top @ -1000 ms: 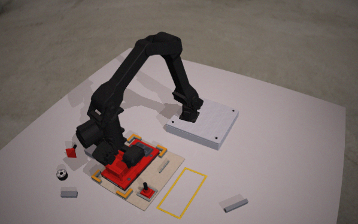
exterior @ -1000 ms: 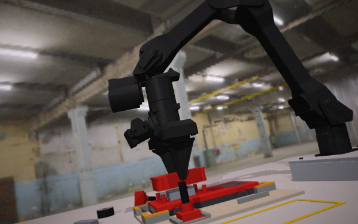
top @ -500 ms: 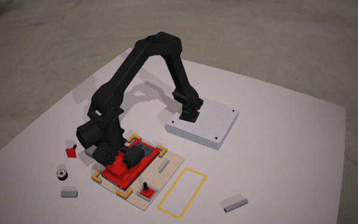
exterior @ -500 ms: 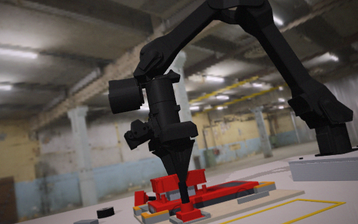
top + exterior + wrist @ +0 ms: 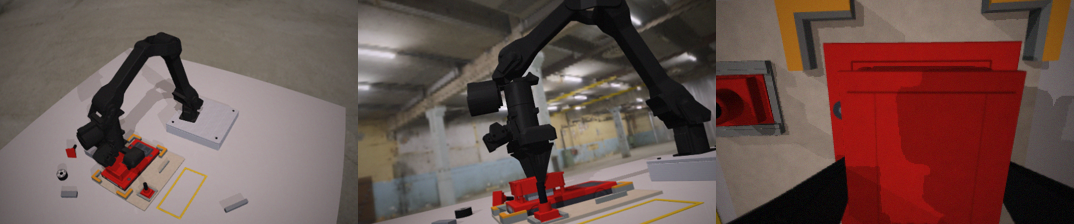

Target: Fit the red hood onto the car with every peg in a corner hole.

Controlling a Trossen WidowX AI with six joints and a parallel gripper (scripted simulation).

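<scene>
The red hood [image 5: 118,171] [image 5: 523,186] [image 5: 951,130] is between the fingers of my gripper [image 5: 120,162] [image 5: 537,179] [image 5: 922,165], roof up. It hangs over the front part of the red chassis [image 5: 154,151] [image 5: 586,187] [image 5: 832,56]. In the exterior view a gap shows below the hood, and red pegs [image 5: 519,196] [image 5: 562,189] stand up to its lower edge; whether their tips are in the holes is hidden. A greyish part of the engine block [image 5: 536,196] shows in the gap. In the wrist view more deck shows on the hood's left than on its right.
Orange-topped jig corners [image 5: 124,193] [image 5: 513,215] [image 5: 790,37] surround the chassis on a beige board [image 5: 175,165]. A red piece with a black handle [image 5: 146,192] [image 5: 546,214] sits beside it. A similar piece [image 5: 71,153], a black wheel [image 5: 61,175] and grey blocks [image 5: 69,194] [image 5: 236,205] lie around.
</scene>
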